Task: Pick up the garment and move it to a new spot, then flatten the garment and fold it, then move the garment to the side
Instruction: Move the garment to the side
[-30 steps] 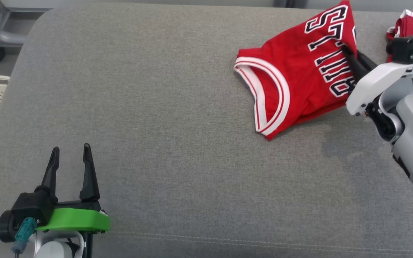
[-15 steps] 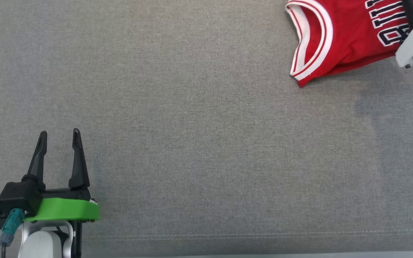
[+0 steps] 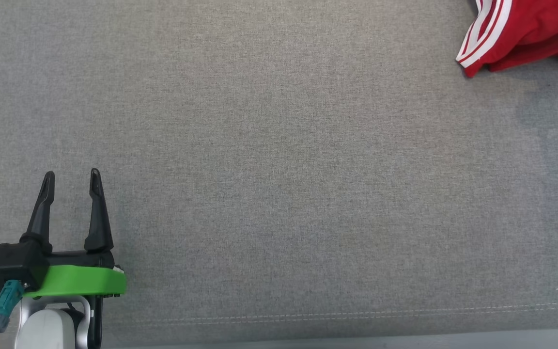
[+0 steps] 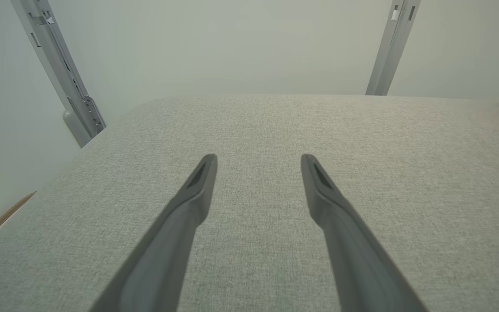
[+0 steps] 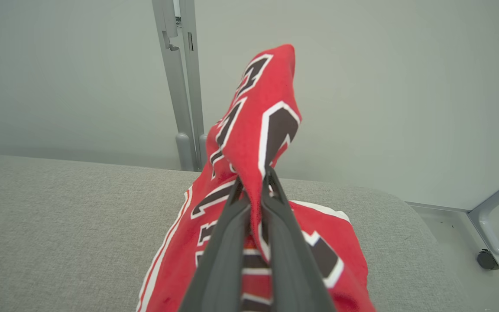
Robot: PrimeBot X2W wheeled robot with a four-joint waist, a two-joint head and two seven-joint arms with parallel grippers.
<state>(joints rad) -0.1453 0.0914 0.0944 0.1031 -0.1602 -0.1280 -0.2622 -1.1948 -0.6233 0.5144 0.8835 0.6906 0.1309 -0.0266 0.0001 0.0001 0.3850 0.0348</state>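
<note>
Garment [image 3: 526, 29] farther from left tool [image 3: 70, 175]

We see a red garment [image 3: 526, 29] at two o'clock, white stripes on its trim [image 3: 475, 39], black lettering [image 5: 277, 130] outlined white. The cushion [image 3: 279, 169] is flecked grey. Our left gripper [image 3: 70, 175], eight o'clock, shows black fingers [image 3: 97, 218], green bracket [image 3: 78, 281].

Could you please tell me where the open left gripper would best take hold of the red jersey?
Probably the white-striped trim corner of the jersey, approached from the robot's left: it hangs free just above the cushion, nearest, while the right gripper is shut on a raised fold.
</note>
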